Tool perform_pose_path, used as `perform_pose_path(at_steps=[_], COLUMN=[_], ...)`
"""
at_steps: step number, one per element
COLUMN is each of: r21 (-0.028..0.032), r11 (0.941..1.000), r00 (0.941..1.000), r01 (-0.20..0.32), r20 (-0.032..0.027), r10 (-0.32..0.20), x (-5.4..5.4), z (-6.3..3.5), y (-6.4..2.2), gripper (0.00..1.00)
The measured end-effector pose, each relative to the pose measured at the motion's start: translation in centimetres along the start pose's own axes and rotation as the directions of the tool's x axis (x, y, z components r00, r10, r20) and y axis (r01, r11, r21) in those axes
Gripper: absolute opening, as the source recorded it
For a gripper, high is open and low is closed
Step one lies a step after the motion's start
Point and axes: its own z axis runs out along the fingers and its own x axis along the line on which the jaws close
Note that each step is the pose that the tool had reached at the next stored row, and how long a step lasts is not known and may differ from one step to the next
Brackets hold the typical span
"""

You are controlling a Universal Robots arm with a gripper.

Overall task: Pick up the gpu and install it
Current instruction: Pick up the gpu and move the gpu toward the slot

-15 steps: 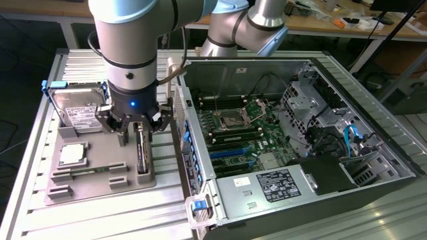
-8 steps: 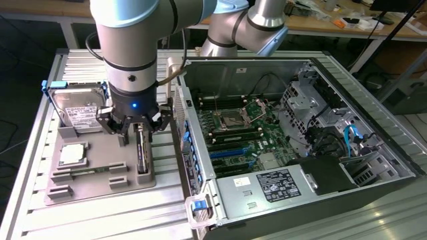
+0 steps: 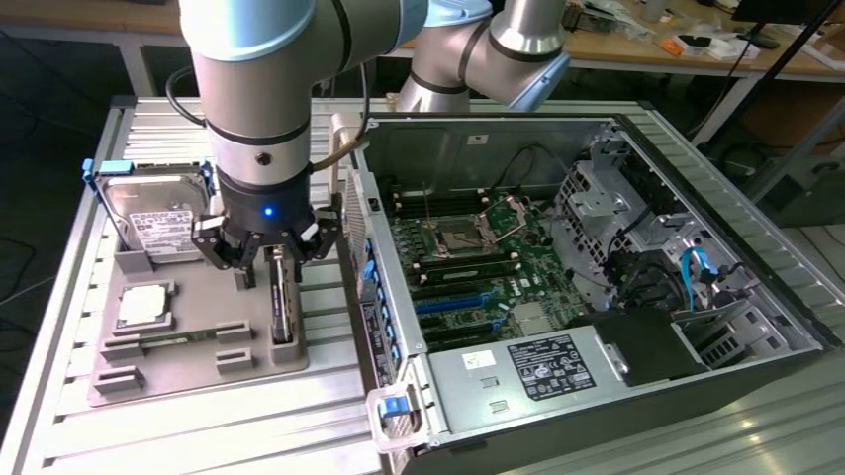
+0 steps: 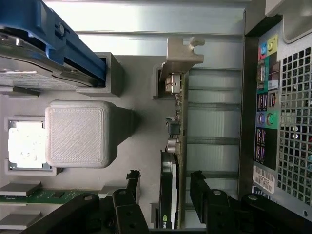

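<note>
The tool (image 3: 275, 262) hangs wide open, gripping nothing, straddling the thin black silver-edged gpu card (image 3: 280, 312), upright in the grey plastic tray (image 3: 198, 341), on the exterior view's left of the open black computer case (image 3: 620, 386).

Thin black gpu (image 3: 280, 297), upright on edge

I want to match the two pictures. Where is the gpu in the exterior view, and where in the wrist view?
Exterior view: the gpu stands on edge in the grey holder, directly under the pincer.
Wrist view: the gpu stands on edge between the open pincer's fingers.
Shared landmark: the silver CPU chip, lying in a pocket of the same holder.
</note>
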Motion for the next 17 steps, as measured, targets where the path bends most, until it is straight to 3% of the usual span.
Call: perform_pose_path(at_steps=[11,15,17], r21=[-0.0001,-0.0001,-0.0002], r11=[1.0000,1.0000,1.0000], r00=[1.0000,1.0000,1.0000], r01=[0.000,0.000,0.000], r20=[0.0002,0.0003,0.0002], r10=[0.000,0.000,0.000], x=[0.00,-0.01,0.00], z=[0.01,0.01,0.01], y=[0.00,0.00,0.00], gripper=[0.53,0.28,0.27])
